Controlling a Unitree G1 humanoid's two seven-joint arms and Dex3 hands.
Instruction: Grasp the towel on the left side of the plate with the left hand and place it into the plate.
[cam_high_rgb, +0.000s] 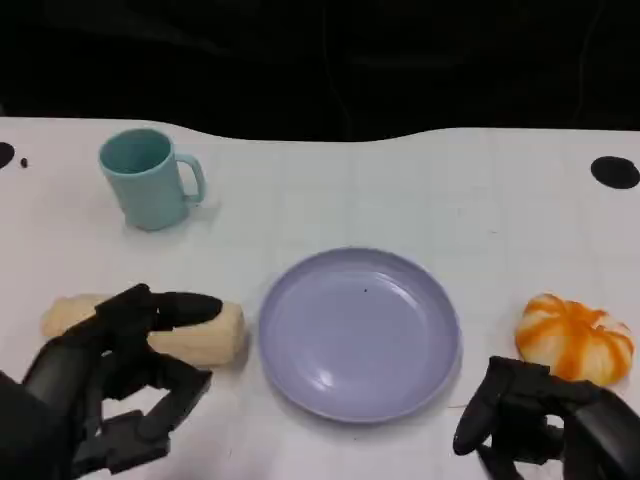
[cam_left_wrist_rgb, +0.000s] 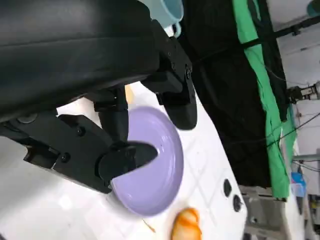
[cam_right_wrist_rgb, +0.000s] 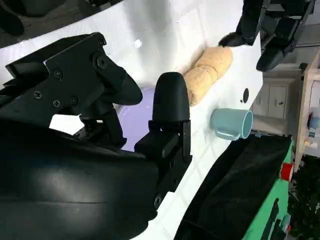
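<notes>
Your left hand (cam_high_rgb: 120, 375) is hovering with fingers spread wide over the rolled towel (cam_high_rgb: 205, 335), lying just left of the plate (cam_high_rgb: 358, 335).

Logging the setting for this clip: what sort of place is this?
Probably a robotics lab or test room, not a home. A white table holds staged items, a plate, mug and rolled towel, with black and green backdrop curtains behind.

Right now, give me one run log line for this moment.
left robot hand: open over towel | plate: bare | right robot hand: idle
</notes>
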